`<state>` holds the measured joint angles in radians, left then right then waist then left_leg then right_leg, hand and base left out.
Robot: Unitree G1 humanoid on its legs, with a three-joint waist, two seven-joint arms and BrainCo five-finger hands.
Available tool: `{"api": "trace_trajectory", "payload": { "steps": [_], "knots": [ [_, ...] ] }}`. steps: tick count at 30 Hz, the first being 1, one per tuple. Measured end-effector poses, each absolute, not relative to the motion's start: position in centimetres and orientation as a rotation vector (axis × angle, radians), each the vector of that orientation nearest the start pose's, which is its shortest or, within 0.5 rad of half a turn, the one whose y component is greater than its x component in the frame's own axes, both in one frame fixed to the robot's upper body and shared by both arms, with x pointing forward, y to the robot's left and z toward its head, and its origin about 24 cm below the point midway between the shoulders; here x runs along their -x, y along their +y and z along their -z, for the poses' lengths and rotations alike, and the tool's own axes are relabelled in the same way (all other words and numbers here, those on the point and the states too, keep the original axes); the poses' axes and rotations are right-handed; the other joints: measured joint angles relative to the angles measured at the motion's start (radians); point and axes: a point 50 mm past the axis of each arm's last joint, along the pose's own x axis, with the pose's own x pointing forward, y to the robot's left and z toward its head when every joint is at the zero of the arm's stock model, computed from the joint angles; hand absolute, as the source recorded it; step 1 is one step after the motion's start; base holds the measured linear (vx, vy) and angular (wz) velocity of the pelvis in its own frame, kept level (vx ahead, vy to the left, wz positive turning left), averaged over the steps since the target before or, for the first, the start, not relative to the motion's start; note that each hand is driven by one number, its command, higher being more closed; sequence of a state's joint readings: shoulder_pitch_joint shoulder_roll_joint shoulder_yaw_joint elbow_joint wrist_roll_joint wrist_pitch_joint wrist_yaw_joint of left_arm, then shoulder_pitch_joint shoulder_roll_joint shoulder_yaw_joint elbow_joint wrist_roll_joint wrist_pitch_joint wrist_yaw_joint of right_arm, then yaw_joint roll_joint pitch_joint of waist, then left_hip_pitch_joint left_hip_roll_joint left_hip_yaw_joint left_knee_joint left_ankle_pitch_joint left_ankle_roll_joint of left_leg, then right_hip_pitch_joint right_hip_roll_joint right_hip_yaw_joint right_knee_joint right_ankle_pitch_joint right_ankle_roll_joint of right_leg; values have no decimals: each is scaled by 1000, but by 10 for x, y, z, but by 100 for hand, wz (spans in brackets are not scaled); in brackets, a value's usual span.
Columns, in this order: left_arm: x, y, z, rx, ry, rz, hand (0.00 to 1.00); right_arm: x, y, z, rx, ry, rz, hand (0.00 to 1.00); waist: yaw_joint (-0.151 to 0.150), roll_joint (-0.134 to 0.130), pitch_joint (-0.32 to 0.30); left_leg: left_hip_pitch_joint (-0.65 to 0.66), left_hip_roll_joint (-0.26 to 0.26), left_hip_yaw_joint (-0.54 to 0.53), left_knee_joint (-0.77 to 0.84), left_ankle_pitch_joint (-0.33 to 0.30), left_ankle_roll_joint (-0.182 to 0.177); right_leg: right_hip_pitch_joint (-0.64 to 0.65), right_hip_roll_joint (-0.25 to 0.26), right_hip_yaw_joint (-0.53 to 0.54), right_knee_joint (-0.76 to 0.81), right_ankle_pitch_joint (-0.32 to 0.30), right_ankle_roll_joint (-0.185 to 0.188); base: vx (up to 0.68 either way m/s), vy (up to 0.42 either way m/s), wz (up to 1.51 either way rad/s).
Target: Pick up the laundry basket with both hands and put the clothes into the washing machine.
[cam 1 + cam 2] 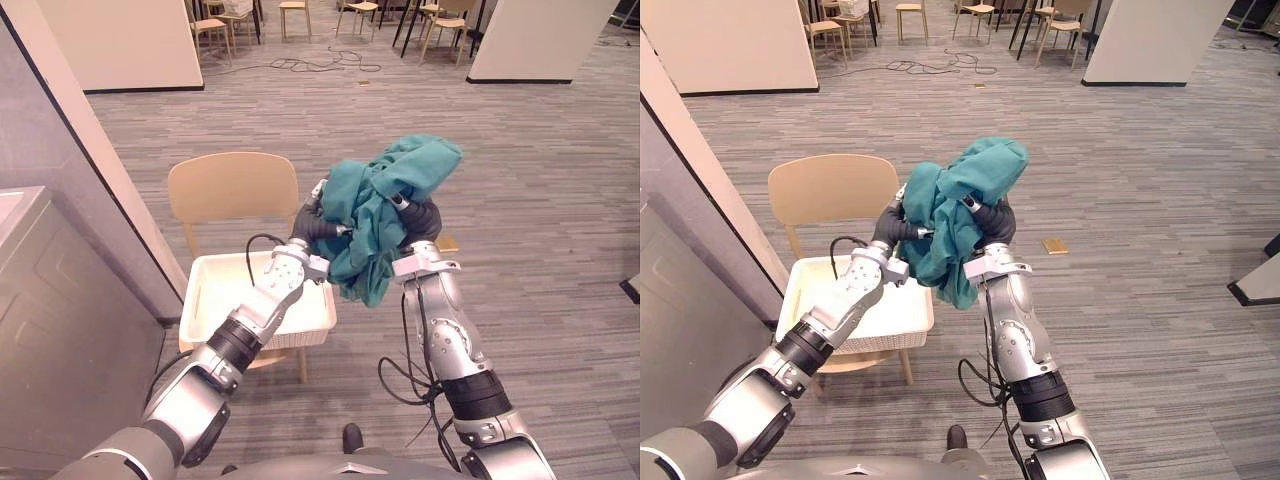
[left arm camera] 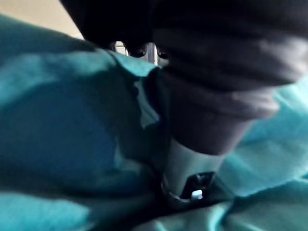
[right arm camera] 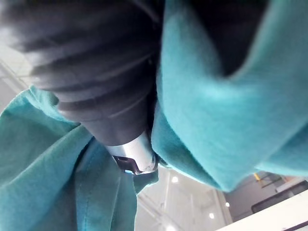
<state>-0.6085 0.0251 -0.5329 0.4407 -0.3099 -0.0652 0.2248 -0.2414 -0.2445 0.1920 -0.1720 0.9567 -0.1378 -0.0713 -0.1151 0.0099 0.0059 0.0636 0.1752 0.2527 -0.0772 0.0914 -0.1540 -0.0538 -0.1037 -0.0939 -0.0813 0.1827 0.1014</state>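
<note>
The left hand is open and the right hand is clamped on the teal cloth, held above the empty basket. Putting it into the washer is still to do.

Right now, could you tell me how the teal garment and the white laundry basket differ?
The teal garment is soft and bunched up, while the white laundry basket is rigid and rectangular. The garment is held up in the air, gripped by the right hand, whereas the basket rests on the seat of the wooden chair, touched by neither hand.
</note>
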Motion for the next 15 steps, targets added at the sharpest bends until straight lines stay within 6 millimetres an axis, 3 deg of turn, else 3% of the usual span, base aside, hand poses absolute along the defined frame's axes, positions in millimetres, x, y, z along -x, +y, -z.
{"api": "trace_trajectory", "payload": {
  "steps": [9,10,15],
  "knots": [
    [-309,-13,-89,-42,-89,526,0,-278,-128,-144,-732,-325,-318,100,-3,2,-1,3,-3,-6,0,-1,1,6,-5,-4,0,-5,4,-4,0,1],
    [-308,-13,-88,-45,-88,531,100,-277,-127,-144,-732,-323,-321,100,-3,2,-1,4,-5,-7,0,-1,1,8,-7,-5,0,-5,5,-6,1,4],
    [-303,-20,-86,-29,-70,564,100,-277,-127,-144,-735,-327,-320,100,-4,2,-2,6,-12,-19,0,-9,4,18,-16,-18,0,-8,10,-1,0,7]
  ]
}}
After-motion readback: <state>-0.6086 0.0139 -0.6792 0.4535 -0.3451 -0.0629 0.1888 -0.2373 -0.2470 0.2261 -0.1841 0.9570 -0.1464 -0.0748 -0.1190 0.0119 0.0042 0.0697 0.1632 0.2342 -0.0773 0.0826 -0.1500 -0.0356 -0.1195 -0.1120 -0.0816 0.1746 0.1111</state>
